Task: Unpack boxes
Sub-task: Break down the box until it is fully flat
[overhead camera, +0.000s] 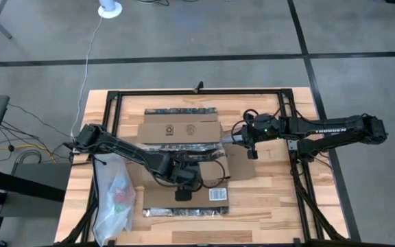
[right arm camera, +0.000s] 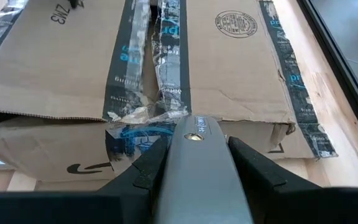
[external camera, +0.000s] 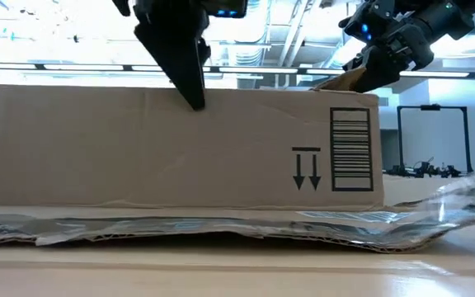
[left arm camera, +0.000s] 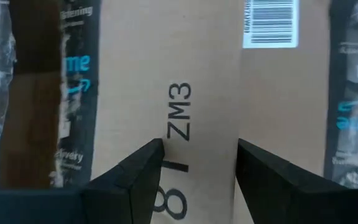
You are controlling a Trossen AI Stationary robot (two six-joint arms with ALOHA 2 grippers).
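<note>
While the brown corrugated cardboard shipping box (overhead camera: 182,161) lies in the middle of the light wooden table (overhead camera: 266,206), both dark arms reach in over it. Its flaps are spread toward the table's far and near edges, a dark printed tape strip (right arm camera: 121,56) runs along the centre seam, and a white barcode label (left arm camera: 270,23) sits on 1 flap. The left gripper (left arm camera: 197,168) hangs over the flap printed "81" and "ZM3", its 2 fingers parted with nothing between them. The right gripper (right arm camera: 194,146) is at the box's right end, just beside the torn tape, fingers closed against the sides of a grey metal tool (right arm camera: 199,174) whose tip meets the seam. A clear plastic zip bag (overhead camera: 113,202) with coloured contents lies beside the box, near the table's left edge.
</note>
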